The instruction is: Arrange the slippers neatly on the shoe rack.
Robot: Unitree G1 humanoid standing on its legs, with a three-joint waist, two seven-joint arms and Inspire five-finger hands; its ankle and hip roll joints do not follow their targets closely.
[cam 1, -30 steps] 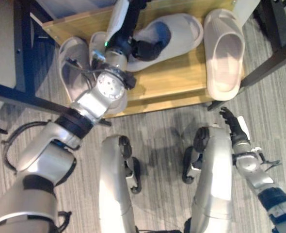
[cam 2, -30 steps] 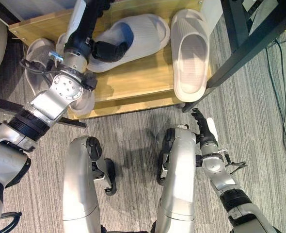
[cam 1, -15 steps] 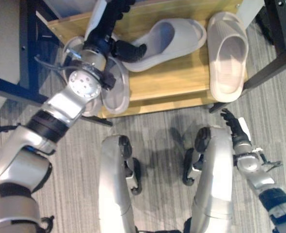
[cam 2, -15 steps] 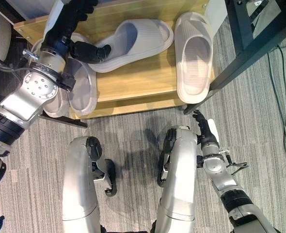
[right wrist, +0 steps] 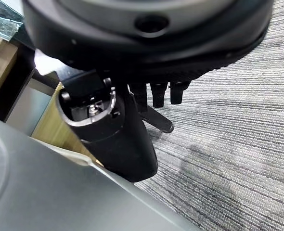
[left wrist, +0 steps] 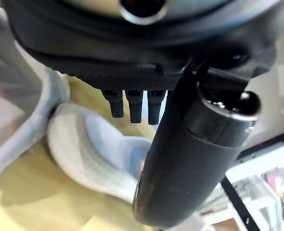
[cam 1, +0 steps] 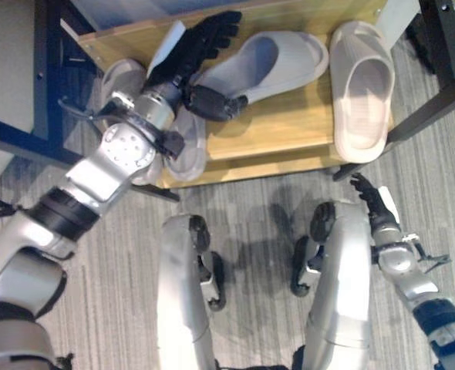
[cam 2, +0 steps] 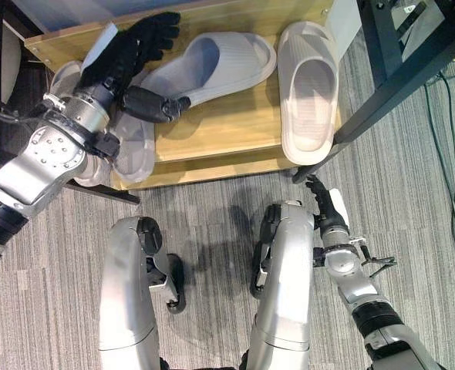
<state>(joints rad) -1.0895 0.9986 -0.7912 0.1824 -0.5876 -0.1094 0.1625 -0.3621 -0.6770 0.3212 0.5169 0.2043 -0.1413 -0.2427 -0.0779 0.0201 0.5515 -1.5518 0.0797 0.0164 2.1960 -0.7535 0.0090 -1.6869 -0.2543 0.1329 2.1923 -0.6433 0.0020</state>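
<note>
On the left end of the wooden shoe rack shelf [cam 2: 212, 135], two pale slippers are lying side by side, a far-left slipper [cam 2: 64, 77] mostly hidden under the robot's arm and a second slipper [cam 2: 135, 146] just beside it, its end hanging over the shelf's front edge. The left hand [cam 2: 131, 50] is hovering above these two with its fingers [cam 2: 162, 23] stretched out straight and spread toward the back of the shelf, gripping nothing, while its thumb [cam 2: 154, 105] is pointing toward the heel of the angled slipper [cam 2: 212, 62]. That slipper is lying slantwise across the middle of the shelf, its toe end toward the back right, and its heel is sitting just beside the thumb; whether the two are touching cannot be told. In the left wrist view the straight fingertips [left wrist: 135, 103] are showing above the slipper's ribbed upper strap. To the right, a fourth slipper [cam 2: 308, 89] is lying straight, front to back, at the right end of the shelf, beside a dark metal rack leg [cam 2: 382, 69]. Further right and lower down, the right hand [cam 2: 324, 202] is hanging idle over the grey carpet [cam 2: 412, 193], its fingers relaxed and holding nothing.
</note>
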